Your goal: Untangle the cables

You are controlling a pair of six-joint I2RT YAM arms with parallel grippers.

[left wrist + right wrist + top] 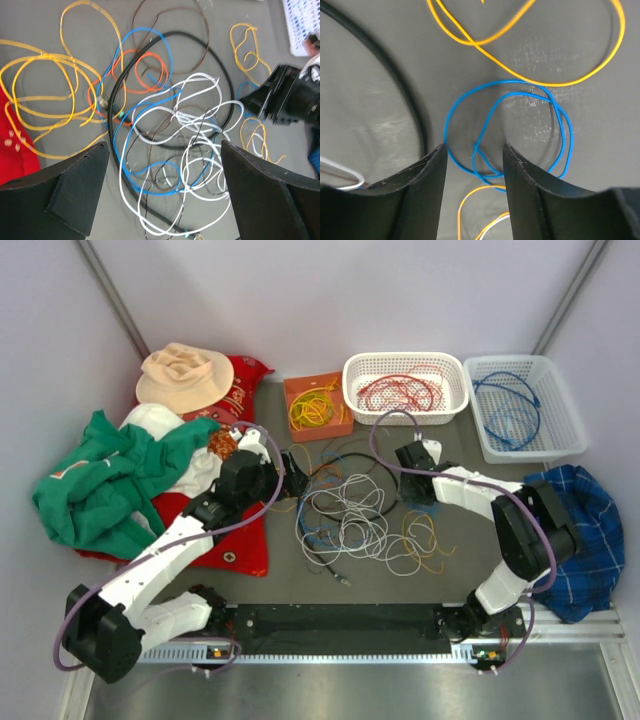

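Well, the cables (350,515) lie in one heap at the centre of the grey table (400,585), white, blue, black and yellow loops crossing each other. The left gripper (162,150) hangs over the heap's 9 o'clock side with jaws wide, holding nothing. The right gripper (473,150), at 3 o'clock, has a narrower gap straddling a small blue loop (506,82), likely to lift it clear. Toward 12 and 1 o'clock sit an orange box (300,385) of yellow wire, a white basket (405,357) of red and another basket (510,360) of blue, seemingly sorted by colour. Clothes (90,490) are piled at 9 o'clock between pale walls.
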